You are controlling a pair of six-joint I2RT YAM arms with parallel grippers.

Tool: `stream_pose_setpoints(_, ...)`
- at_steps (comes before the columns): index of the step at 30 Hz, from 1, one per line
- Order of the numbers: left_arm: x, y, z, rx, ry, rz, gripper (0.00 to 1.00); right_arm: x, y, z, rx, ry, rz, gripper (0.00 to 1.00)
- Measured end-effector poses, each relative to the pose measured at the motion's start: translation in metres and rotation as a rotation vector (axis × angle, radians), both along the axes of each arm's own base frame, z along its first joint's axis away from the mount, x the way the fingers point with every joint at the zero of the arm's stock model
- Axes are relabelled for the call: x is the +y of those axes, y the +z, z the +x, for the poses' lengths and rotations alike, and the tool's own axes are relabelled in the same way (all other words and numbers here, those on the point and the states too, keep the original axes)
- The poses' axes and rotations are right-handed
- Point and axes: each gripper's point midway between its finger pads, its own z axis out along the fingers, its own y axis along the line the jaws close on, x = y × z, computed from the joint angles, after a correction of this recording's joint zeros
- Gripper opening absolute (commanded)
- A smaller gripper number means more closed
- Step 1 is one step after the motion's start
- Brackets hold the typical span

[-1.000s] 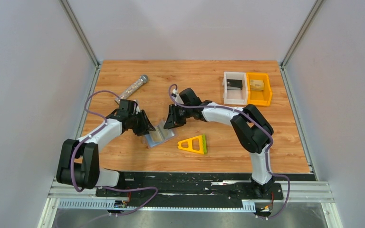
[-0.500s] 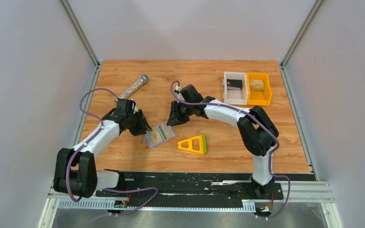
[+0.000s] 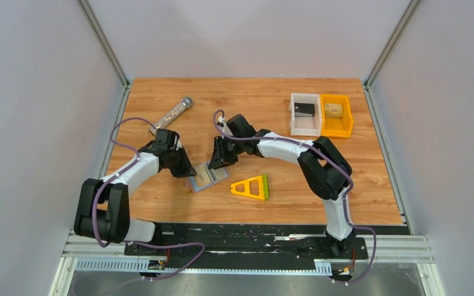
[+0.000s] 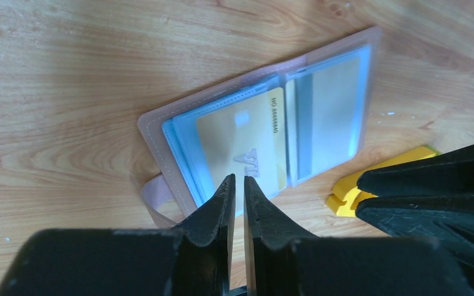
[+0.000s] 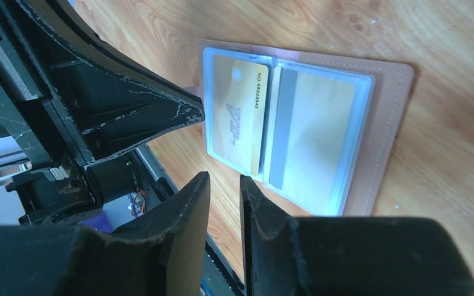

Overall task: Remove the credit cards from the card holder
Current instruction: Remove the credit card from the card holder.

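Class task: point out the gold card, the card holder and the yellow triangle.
gold card [image 4: 242, 147], left wrist view, middle of its face
card holder [image 5: 390, 129], right wrist view, bare pink border
yellow triangle [image 3: 251, 188], top view, lower bar of frame

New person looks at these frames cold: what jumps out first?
The card holder lying open on the table between the two arms, a gold credit card plain in its clear sleeve and another card showing its back beside it. Both the left gripper and right gripper crowd in on it, fingers nearly closed and holding nothing. Next, the yellow-and-green triangle frame just right of the holder.
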Motion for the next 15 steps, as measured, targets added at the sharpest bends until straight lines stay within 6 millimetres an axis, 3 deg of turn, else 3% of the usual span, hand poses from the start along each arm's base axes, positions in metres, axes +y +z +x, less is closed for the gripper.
stream_pose_setpoints(6, 0.005, -0.018, -0.004, 0.054, 0.003, 0.037, 0.13, 0.007, -0.023, -0.005, 0.049, 0.025, -0.005, 0.25)
stream_pose_setpoints(15, 0.01, -0.024, -0.003, 0.062, 0.003, 0.071, 0.12, 0.014, -0.04, -0.008, 0.088, 0.045, -0.006, 0.25)
